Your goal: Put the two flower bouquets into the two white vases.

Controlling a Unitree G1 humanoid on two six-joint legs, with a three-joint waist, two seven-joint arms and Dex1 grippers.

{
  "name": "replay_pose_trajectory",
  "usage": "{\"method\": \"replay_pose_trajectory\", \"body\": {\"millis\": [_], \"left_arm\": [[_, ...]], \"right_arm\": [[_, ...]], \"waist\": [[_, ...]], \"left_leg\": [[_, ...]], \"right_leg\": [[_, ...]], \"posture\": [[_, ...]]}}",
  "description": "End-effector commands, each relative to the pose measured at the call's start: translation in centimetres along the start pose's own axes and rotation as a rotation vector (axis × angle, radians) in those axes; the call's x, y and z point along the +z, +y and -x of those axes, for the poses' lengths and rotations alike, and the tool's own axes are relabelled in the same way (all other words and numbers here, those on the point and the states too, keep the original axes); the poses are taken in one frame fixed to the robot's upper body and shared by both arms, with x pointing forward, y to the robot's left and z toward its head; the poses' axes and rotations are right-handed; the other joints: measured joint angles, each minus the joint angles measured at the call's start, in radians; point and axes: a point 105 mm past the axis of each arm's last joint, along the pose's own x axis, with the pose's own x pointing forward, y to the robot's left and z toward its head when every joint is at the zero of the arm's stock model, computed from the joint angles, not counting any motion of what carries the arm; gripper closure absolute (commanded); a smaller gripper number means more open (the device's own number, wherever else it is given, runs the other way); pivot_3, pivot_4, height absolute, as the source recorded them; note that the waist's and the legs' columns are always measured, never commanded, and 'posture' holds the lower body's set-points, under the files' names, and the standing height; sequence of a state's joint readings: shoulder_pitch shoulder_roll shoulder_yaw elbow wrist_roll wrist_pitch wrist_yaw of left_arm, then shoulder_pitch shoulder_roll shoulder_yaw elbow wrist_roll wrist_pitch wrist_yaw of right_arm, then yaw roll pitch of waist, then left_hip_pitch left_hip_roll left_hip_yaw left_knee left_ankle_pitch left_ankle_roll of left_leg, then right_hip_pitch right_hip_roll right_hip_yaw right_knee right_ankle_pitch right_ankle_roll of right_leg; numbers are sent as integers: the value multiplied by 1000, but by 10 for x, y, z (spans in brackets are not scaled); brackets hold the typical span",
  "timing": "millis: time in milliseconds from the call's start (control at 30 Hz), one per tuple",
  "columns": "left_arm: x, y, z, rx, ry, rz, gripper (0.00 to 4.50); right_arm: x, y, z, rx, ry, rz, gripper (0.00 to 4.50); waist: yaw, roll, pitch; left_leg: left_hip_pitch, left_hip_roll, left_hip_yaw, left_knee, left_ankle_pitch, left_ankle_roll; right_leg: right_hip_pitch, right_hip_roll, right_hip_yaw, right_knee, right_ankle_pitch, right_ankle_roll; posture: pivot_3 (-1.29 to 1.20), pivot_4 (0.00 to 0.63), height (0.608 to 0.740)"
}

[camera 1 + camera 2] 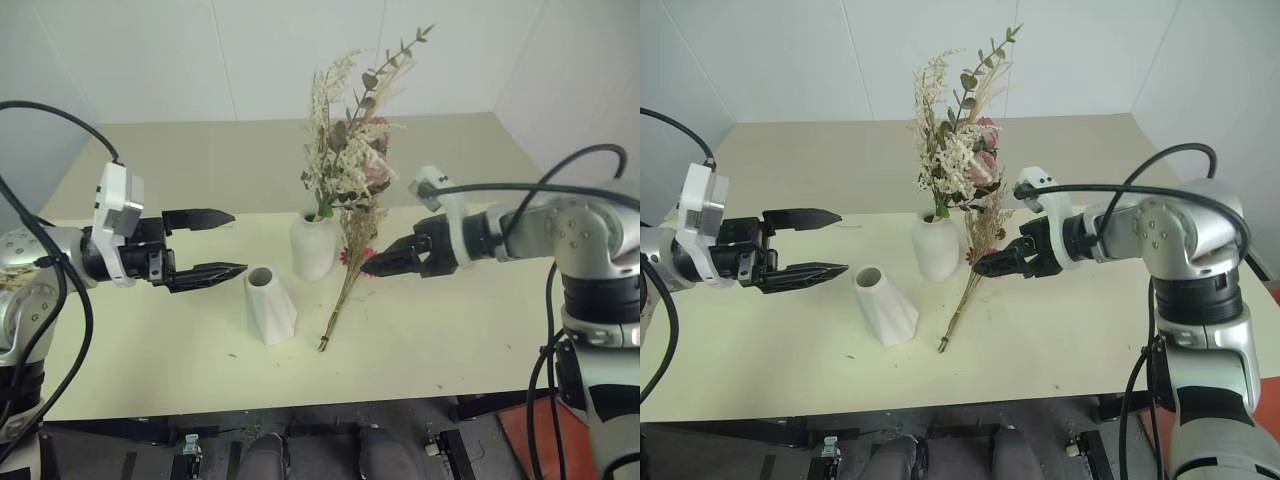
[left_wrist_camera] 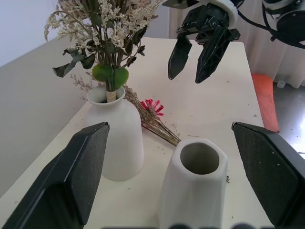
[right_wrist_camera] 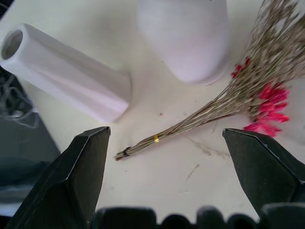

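The fuller bouquet (image 1: 350,150), cream sprigs with pink roses and green leaves, already stands upright in the rounded vase (image 1: 316,245) on the pale bench (image 1: 450,330). That vase sits between the two hands, somewhat nearer the right one.

The left hand (image 1: 208,243) hangs above the bench with its two black fingers spread wide and level, holding nothing. Just past its fingertips stands the slanted cone vase (image 1: 269,303), mouth up and empty; in the left wrist view the cone vase's round opening sits right between the fingers, with the rounded vase beside it and a little farther off.

The right hand (image 1: 378,263) points down and toward the left hand. Its fingers are parted and empty, as the left wrist view shows clearly. Its tips are close by the thin bouquet (image 1: 350,270) of tan grasses, though I cannot tell whether they touch it. That bouquet lies on the bench on the right hand's side of the rounded vase, head toward the back, cut stem ends trailing out in front near the cone vase's base. Its pink-red daisy (image 3: 267,107) rests low beside the rounded vase. In the right wrist view the bound stems lie between the open fingers, apart from the cone vase.
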State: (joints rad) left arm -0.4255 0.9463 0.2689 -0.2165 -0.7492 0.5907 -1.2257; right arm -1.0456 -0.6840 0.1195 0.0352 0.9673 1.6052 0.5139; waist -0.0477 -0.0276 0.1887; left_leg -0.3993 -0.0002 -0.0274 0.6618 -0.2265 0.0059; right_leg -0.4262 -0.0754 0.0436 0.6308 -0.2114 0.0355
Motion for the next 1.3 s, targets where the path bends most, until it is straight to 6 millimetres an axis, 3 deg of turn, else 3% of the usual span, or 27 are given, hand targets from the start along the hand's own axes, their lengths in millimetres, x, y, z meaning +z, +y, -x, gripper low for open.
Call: {"method": "replay_pose_trajectory", "body": {"millis": [33, 233, 633, 733, 933, 1133, 1300], "left_arm": [[8, -1, 1, -18, -11, -39, 0], [10, -5, 3, -28, -9, -45, 0], [7, -9, 7, -4, -6, -40, 0], [8, -9, 7, 1, -7, -42, 0], [9, -8, 8, 6, -7, -45, 0], [7, -7, 6, 4, -15, -44, 0], [8, -4, 3, -4, -23, -44, 0]], "right_arm": [[-3, 2, -22, 10, 105, -94, 25], [-15, -7, -54, -115, 200, -192, 25], [-22, -5, -87, -231, 235, -300, 25], [-23, -6, -91, -251, 221, -321, 591], [-24, -19, -81, -309, 179, -375, 2478], [-29, -50, -61, -447, 84, -543, 4452], [-34, -72, -38, -567, -47, -739, 4484]], "waist": [[-1, 0, 0], [3, 0, 0], [1, 0, 0], [1, 0, 0], [0, 0, 0], [1, 0, 0], [2, -1, -1]], "left_leg": [[0, 0, 0, 0, 0, 0], [-5, 0, 0, 0, 0, 0], [-8, 0, 0, 0, 0, 0], [-8, 0, 0, 0, 0, 0], [-8, 0, 0, 0, 0, 0], [-8, 0, 0, 0, 0, 0], [-8, 0, 0, 0, 0, 0]], "right_leg": [[0, 0, 0, 0, 0, 0], [-4, 0, 0, 0, 0, 0], [-8, 1, 0, 1, 1, 0], [-8, 1, 0, 1, 1, 0], [-8, 1, 0, 1, 1, 0], [-8, 1, 0, 1, 1, 0], [-7, 1, 0, 1, 1, 0]], "posture": [[0, 150, 740], [0, 150, 740], [0, 150, 740], [0, 150, 740], [0, 150, 740], [0, 150, 740], [0, 150, 740]]}}
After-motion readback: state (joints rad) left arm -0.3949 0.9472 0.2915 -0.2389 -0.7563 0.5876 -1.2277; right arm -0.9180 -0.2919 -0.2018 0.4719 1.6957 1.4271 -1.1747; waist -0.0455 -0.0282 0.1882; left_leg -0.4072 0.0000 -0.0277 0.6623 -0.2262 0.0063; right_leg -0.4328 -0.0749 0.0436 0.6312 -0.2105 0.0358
